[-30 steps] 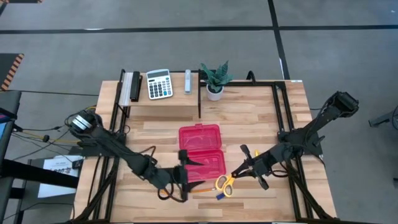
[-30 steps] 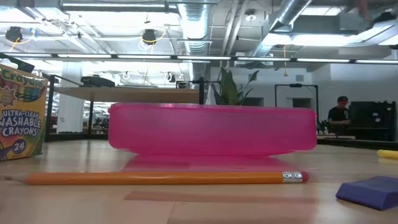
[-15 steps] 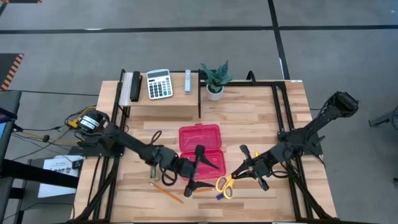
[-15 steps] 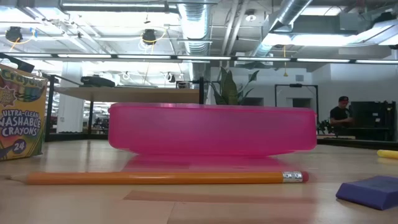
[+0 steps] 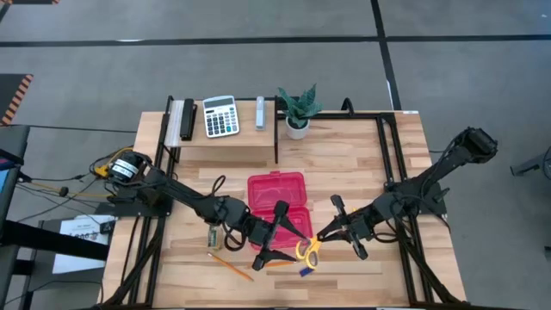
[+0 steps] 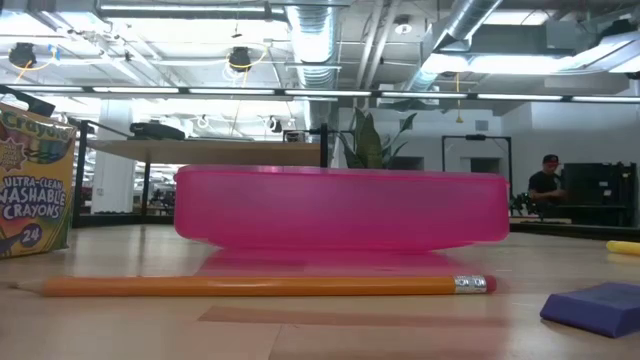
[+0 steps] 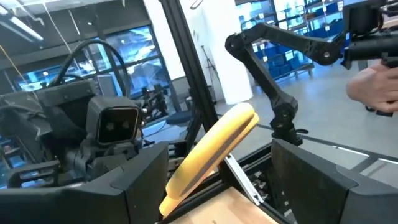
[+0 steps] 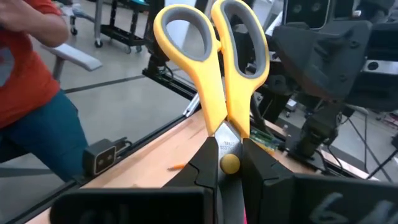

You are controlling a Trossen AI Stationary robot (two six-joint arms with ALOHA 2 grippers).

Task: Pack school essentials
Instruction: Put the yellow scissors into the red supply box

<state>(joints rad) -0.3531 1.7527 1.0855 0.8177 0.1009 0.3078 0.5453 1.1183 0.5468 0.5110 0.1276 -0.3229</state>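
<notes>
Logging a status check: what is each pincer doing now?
Left pincer: closing on the scissors handles.
Right pincer: closed on the scissors.

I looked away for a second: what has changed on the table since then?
The left gripper rose and turned over the pink case, and is closing on the scissors handles. The right gripper edged the scissors toward the case. The pencil, eraser and crayon box stayed put.

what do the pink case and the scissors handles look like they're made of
The pink case looks like translucent plastic: light glows through its smooth walls. The scissors, held in the right gripper, seem to have glossy yellow hard-plastic handles with matte grey loop linings, possibly rubber.
</notes>
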